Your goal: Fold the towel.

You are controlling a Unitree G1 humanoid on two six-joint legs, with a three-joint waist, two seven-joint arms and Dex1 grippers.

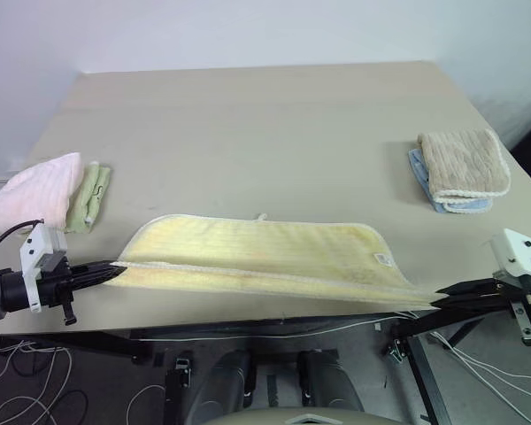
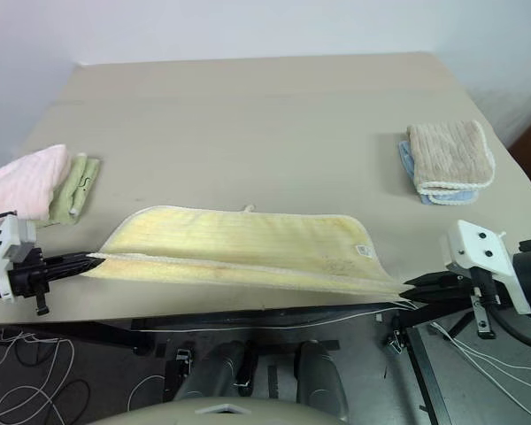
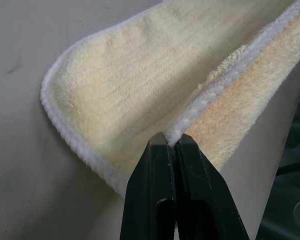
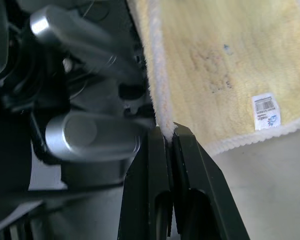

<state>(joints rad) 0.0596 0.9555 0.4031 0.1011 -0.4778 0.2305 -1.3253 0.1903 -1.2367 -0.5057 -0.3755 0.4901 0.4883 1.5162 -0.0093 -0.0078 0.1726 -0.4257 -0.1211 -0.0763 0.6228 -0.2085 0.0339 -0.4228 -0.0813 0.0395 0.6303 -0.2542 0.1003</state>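
I've got both tools, left tool (image 1: 115, 267) and right tool (image 1: 435, 302), clenched on just the towel (image 1: 257, 255) hem at the counter (image 1: 265, 124)'s 6 o'clock edge, so uneven tension probably slips a corner.

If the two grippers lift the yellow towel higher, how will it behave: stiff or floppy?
Probably floppy, though the held hem is pulled nearly straight between the left gripper and the right gripper. It likely grips well, since the terry pile looks rough. Its far half would probably drag on the table.
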